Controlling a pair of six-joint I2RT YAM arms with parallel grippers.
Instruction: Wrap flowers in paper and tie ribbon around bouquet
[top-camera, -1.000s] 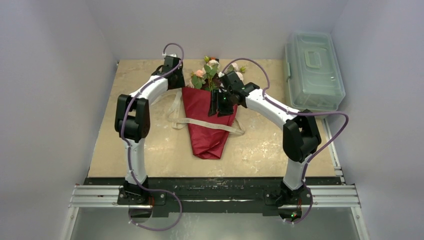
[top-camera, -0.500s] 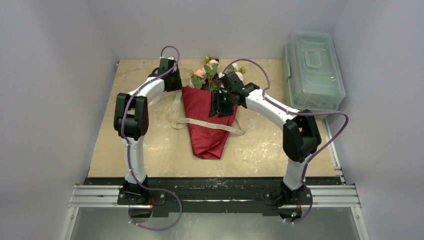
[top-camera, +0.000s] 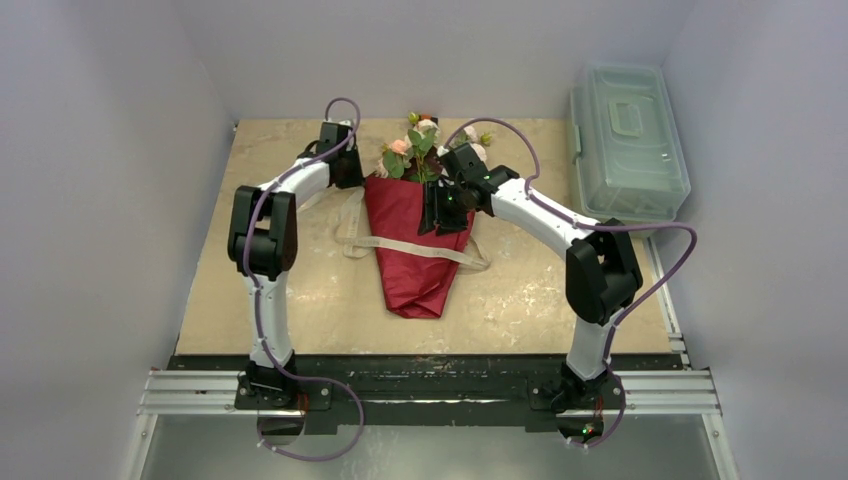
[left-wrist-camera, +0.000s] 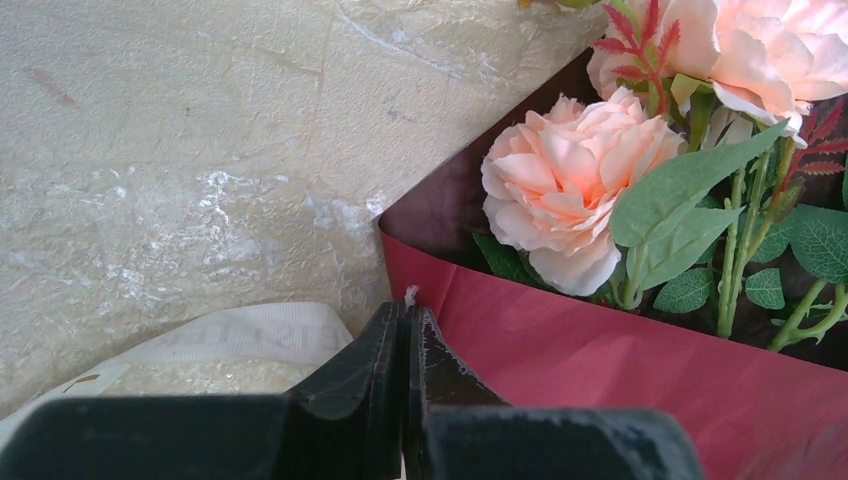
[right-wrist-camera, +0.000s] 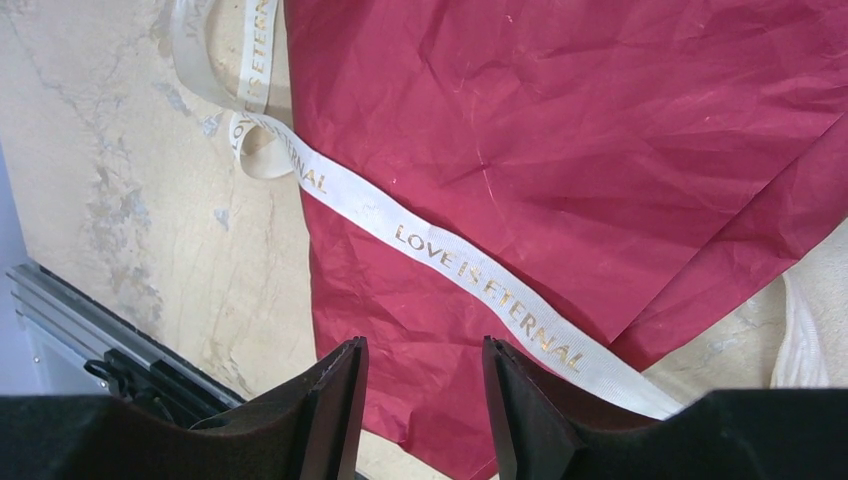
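The paper (top-camera: 415, 255) lies folded into a red cone on the table, and pink and white flowers (top-camera: 422, 145) stick out of its far end. A cream ribbon (top-camera: 425, 248) crosses the cone and loops out on the left. My left gripper (top-camera: 345, 172) sits at the cone's far left corner. In the left wrist view the left gripper (left-wrist-camera: 405, 315) is shut, with a frayed white end of the ribbon (left-wrist-camera: 240, 335) poking out between its tips, beside the paper (left-wrist-camera: 620, 360) and a peach bloom of the flowers (left-wrist-camera: 575, 185). My right gripper (right-wrist-camera: 425, 350) hangs open over the paper (right-wrist-camera: 560, 150), holding nothing, with the ribbon (right-wrist-camera: 470, 275) just beyond its tips.
A clear plastic lidded box (top-camera: 628, 140) stands at the back right, on the beige mat (top-camera: 270, 290). Grey walls close in the left, right and far sides. The metal rail (top-camera: 430, 392) with the arm bases runs along the near edge.
My left gripper has shut on the ribbon end and moved slightly lower. The right arm and the cone have stayed put.
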